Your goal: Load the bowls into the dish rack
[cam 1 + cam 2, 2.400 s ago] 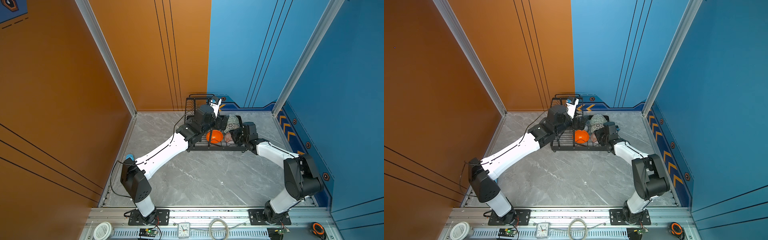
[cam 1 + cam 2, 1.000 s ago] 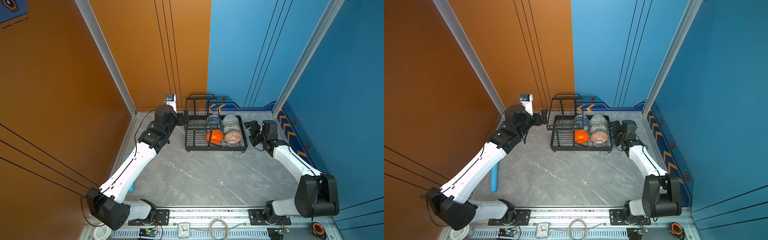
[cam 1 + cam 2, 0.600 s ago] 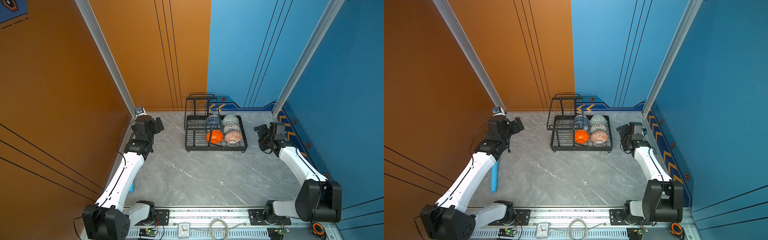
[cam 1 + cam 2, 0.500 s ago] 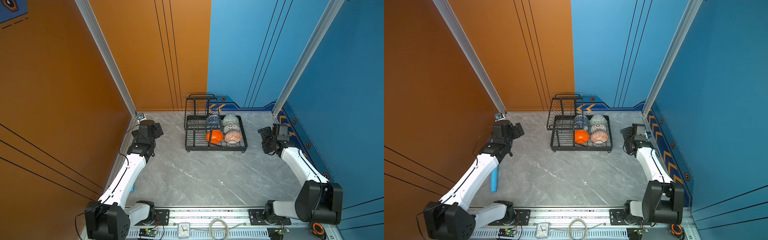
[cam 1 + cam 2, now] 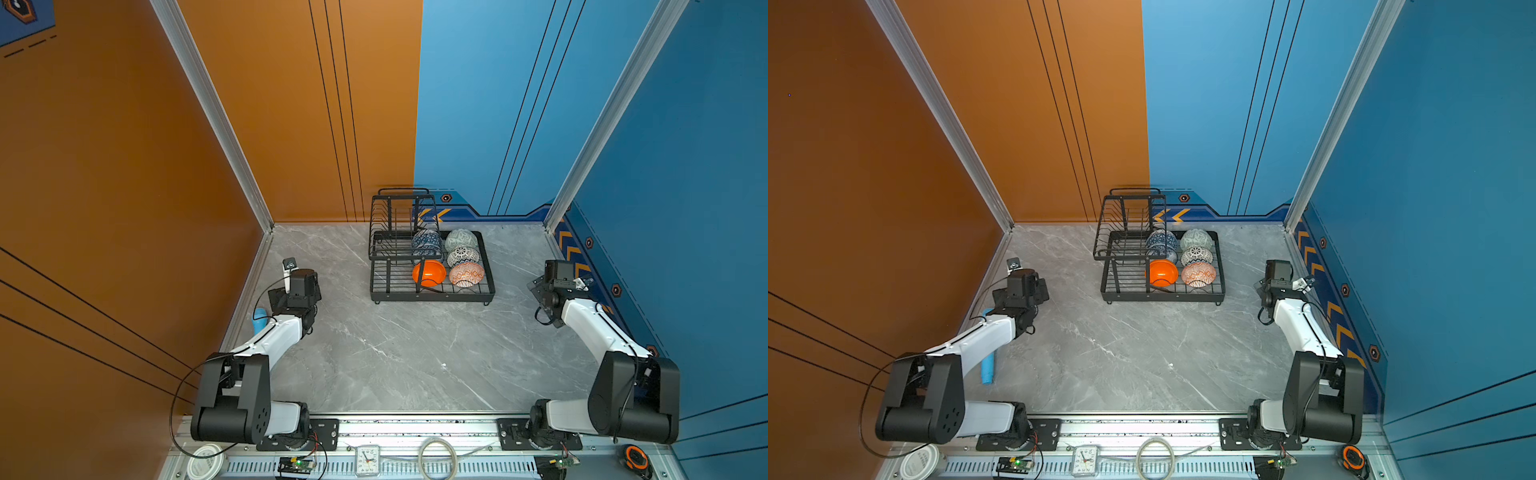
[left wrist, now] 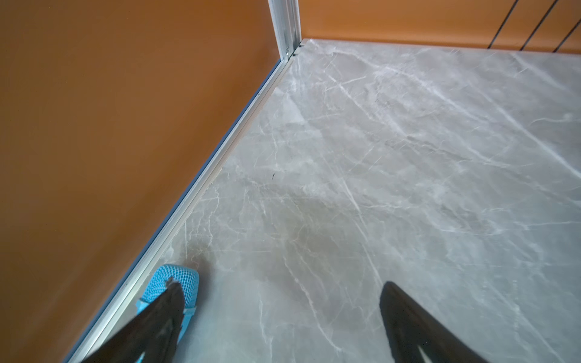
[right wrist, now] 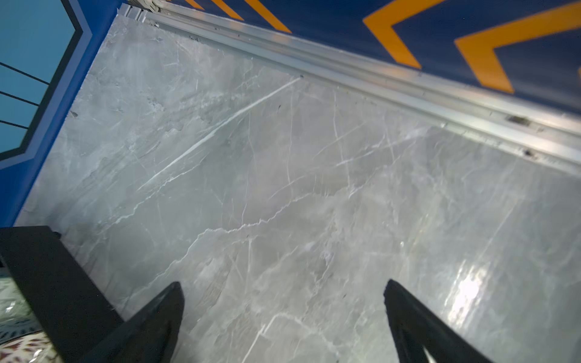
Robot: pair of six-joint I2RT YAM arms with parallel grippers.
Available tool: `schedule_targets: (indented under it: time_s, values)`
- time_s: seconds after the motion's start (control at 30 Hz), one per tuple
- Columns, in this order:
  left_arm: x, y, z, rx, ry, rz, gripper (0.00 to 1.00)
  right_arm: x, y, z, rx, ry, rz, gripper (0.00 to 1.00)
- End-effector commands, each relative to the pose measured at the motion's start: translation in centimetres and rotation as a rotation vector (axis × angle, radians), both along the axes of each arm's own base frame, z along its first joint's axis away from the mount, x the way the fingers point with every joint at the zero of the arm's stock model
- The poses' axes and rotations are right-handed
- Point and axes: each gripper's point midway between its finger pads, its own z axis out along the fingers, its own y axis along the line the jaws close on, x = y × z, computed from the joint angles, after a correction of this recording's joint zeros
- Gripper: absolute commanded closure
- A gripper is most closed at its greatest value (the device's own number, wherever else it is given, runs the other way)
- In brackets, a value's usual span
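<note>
The black wire dish rack (image 5: 432, 296) (image 5: 1163, 297) stands at the back middle in both top views. In its base tray sit several bowls: blue geometric (image 5: 427, 242), pale green (image 5: 462, 240), white-black lattice (image 5: 464, 256), glossy orange (image 5: 429, 273) and orange-white diamond (image 5: 466, 274). My left gripper (image 6: 279, 289) is open and empty, low over the floor near the left wall. My right gripper (image 7: 283, 290) is open and empty beside the rack's right corner (image 7: 47, 273). Both arms' wrists (image 5: 299, 286) (image 5: 555, 282) are well clear of the rack.
A light-blue cylinder (image 5: 987, 365) (image 6: 176, 279) lies along the left wall, its end beside my left finger. The orange wall and the chevron-marked blue wall (image 7: 471, 37) are close to the grippers. A clock (image 5: 368, 459), a cable coil and tape sit on the front rail.
Both arms have drawn back from the rack, the left toward the front left wall and the right toward the right wall. The left gripper stayed open and the right one opened wider. The bowls have not moved.
</note>
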Motion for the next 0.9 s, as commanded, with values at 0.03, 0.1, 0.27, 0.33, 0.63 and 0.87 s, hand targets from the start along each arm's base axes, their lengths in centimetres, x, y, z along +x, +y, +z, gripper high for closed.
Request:
schedule_targets:
  time_s: [0.03, 0.1, 0.27, 0.33, 0.63, 0.87]
  values:
    - [0.9, 0.0, -0.7, -0.011, -0.083, -0.017, 0.02, 1.7, -1.4, 0.2, -0.278, 0.039, 0.160, 0.00]
    - [1.2, -0.7, -0.8, -0.010, -0.085, -0.056, 0.02, 2.9, -1.1, 0.2, -0.318, 0.004, 0.224, 0.00]
    - [1.5, -1.5, -0.5, -0.015, -0.117, -0.112, 0.02, 5.0, 1.1, 0.3, -0.363, -0.119, 0.386, 0.00]
    - [1.4, -1.7, -0.2, -0.014, -0.143, -0.126, 0.02, 5.3, 2.2, 0.1, -0.385, -0.149, 0.444, 0.00]
    - [1.3, -2.0, 0.1, -0.015, -0.176, -0.145, 0.02, 5.5, 6.0, -0.4, -0.406, -0.261, 0.633, 0.00]
    - [1.3, -3.0, 0.2, -0.029, -0.192, -0.208, 0.02, 6.0, 7.2, -0.7, -0.424, -0.299, 0.705, 0.00]
